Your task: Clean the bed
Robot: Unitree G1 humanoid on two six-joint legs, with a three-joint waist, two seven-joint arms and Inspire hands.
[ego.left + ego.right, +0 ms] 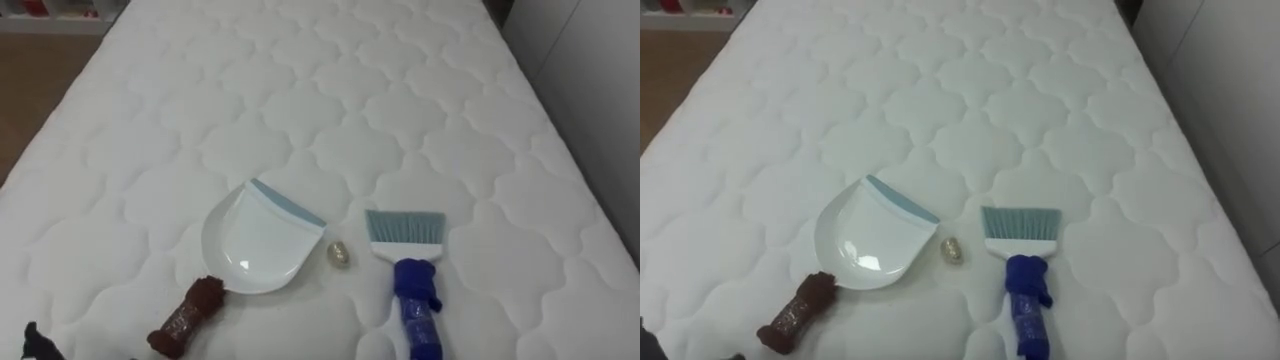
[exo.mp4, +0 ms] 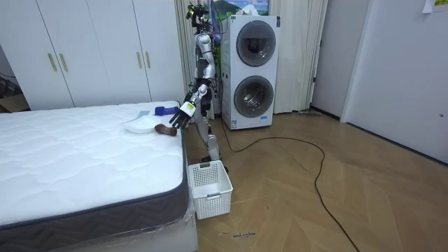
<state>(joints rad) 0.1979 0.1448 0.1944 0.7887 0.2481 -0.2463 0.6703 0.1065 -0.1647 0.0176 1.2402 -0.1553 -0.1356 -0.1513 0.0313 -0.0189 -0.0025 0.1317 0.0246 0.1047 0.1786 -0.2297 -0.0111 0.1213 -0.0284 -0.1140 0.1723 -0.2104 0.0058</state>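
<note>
Down at the near edge of the bed, the robot's left hand [image 1: 38,345] shows as a dark shape just short of the dustpan's brown handle [image 1: 188,315] and not touching it. It is spread open, not curled.

The dustpan [image 1: 255,245] lies flat. It is a glossy white scoop with a blue-grey lip turned away from the robot, and its handle angles back toward the hand. Just beside the pan's right rim sits a small beige crumpled scrap [image 1: 339,254], on the mattress and not in the pan. Past the scrap, to the dustpan's right, lies the brush [image 1: 408,260], with pale teal bristles pointing away and a blue handle toward the robot.

Beyond the dustpan the white quilted mattress [image 1: 330,90] stretches off.

In the room view the robot stands at the bedside by the dustpan. A white basket [image 2: 210,187] stands on the wooden floor [image 2: 315,203] below it, stacked washing machines [image 2: 253,70] are behind it, and white wardrobes [image 2: 91,49] are beyond the bed.
</note>
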